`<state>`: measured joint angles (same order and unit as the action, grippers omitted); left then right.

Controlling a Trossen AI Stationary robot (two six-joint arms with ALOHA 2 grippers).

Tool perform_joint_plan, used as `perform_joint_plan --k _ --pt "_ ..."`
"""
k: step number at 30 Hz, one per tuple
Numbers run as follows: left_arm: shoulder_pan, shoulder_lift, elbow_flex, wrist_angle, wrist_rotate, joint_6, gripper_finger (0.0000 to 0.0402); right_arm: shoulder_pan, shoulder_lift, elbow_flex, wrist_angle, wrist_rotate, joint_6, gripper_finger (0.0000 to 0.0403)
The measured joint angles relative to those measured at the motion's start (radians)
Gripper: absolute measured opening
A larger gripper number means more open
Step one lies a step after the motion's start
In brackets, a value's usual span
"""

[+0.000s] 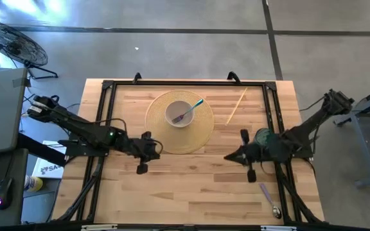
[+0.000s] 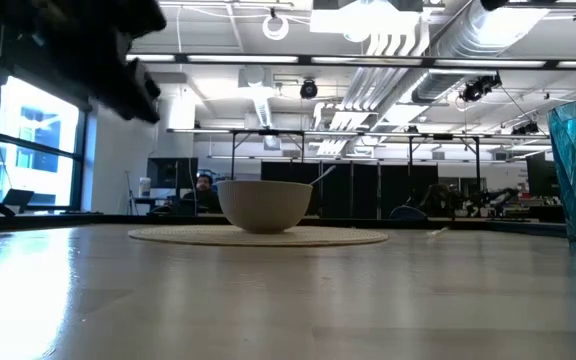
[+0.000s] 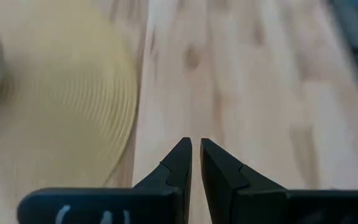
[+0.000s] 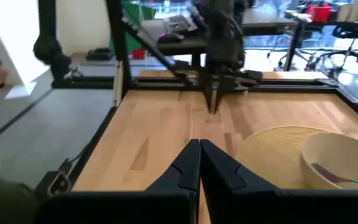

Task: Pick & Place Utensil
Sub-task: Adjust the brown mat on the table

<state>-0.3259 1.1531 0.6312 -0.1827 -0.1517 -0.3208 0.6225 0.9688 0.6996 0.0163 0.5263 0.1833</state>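
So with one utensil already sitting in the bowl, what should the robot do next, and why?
Probably swing the right gripper back toward the spoon on the table's near right part and open its fingers. Both grippers hover empty and shut, the left gripper beside the mat. The bowl already holds a teal-handled utensil, and the spoon lies loose on the right arm's side.

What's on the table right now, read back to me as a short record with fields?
mat: round woven placemat, back-centre of table
bowl: white bowl on the placemat
in bowl: teal-handled utensil
loose items: chopstick right of the mat; spoon near front right corner
left end effector: shut, empty, beside the mat
right end effector: shut, empty
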Motion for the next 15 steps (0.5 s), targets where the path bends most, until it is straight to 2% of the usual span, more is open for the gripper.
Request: perform_joint_plan --k 6,9,15 --pt "-0.015 0.073 -0.001 -0.079 -0.085 -0.112 0.0032 0.046 0.118 0.059 0.002 0.030 0.010 0.0001" --pt "-0.002 0.126 0.001 -0.075 -0.169 -0.159 0.0032 0.049 0.154 0.063 0.004 0.053 0.027 0.0001" --pt "0.069 0.213 0.000 -0.080 -0.187 -0.215 0.0032 0.045 0.198 0.064 0.011 0.066 0.074 0.0002"
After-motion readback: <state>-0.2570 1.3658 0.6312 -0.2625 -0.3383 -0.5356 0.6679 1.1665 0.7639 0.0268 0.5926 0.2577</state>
